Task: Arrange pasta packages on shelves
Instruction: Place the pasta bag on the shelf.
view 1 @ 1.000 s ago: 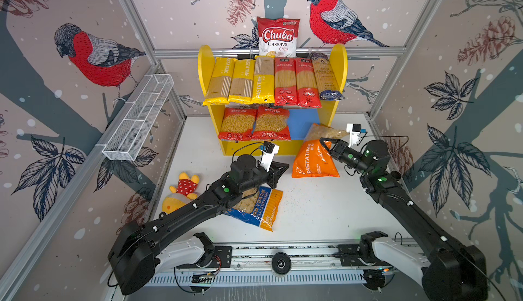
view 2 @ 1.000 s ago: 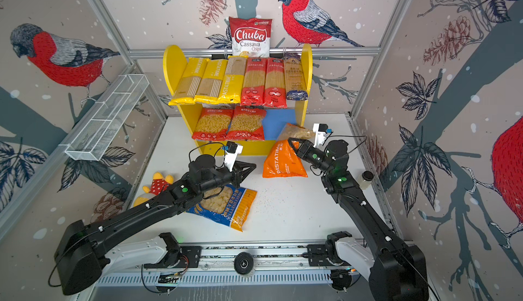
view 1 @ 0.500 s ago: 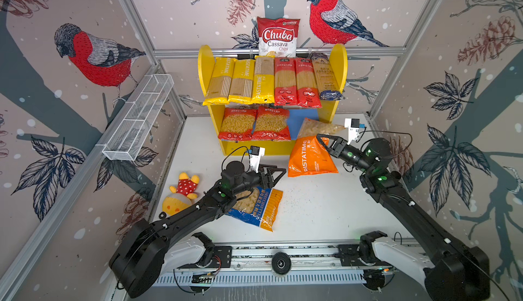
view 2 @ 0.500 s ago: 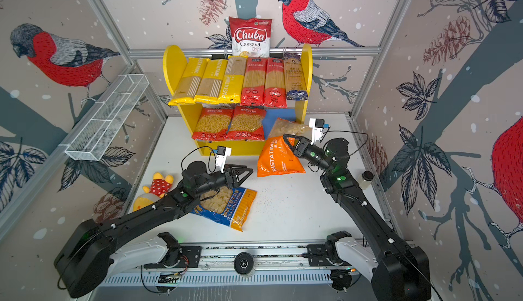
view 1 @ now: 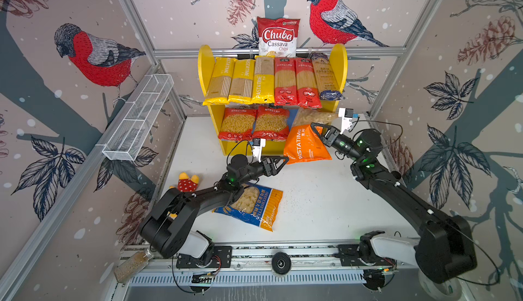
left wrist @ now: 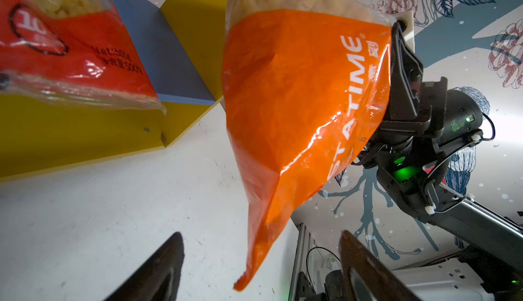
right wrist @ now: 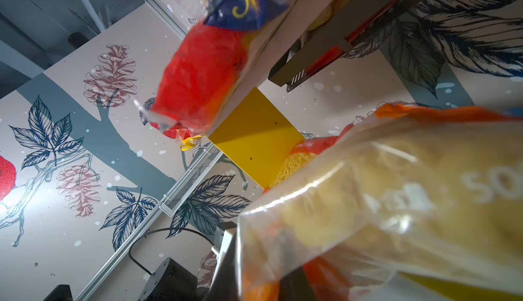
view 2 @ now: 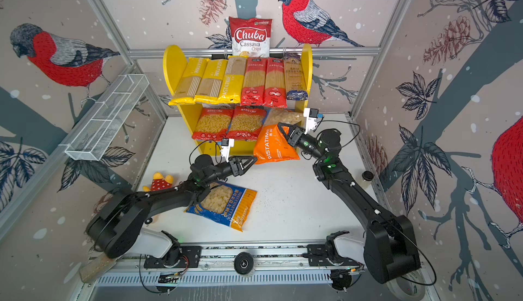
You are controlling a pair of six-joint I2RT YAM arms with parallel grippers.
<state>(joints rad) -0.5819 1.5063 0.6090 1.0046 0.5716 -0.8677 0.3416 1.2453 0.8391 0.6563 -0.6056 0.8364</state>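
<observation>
My right gripper (view 1: 315, 128) (view 2: 281, 127) is shut on the edge of an orange pasta package (view 1: 304, 147) (view 2: 274, 147) (left wrist: 297, 101) (right wrist: 396, 200). The package hangs tilted, with its clear top at the right end of the shelves' (view 1: 203, 67) (view 2: 172, 65) blue lower board (left wrist: 158, 45). My left gripper (view 1: 284, 161) (view 2: 253, 159) (left wrist: 260, 234) is open beside the bag's lower left corner, touching nothing. Several long packs (view 1: 271, 82) lie on the upper board, and two red short-pasta bags (view 1: 254, 124) on the lower. A blue bag (view 1: 252, 203) (view 2: 223, 203) lies flat on the table under my left arm.
A Chuba chips bag (view 1: 278, 36) stands behind the rack. A polka-dot plush toy (view 1: 186, 183) lies at the table's left edge. A wire basket (view 1: 138, 118) hangs on the left wall. A jar (view 1: 133, 264) lies front left, and a small bottle (view 2: 367, 175) stands at the right edge.
My left gripper has opened from shut. My right gripper has carried the orange bag back and left, closer to the lower shelf.
</observation>
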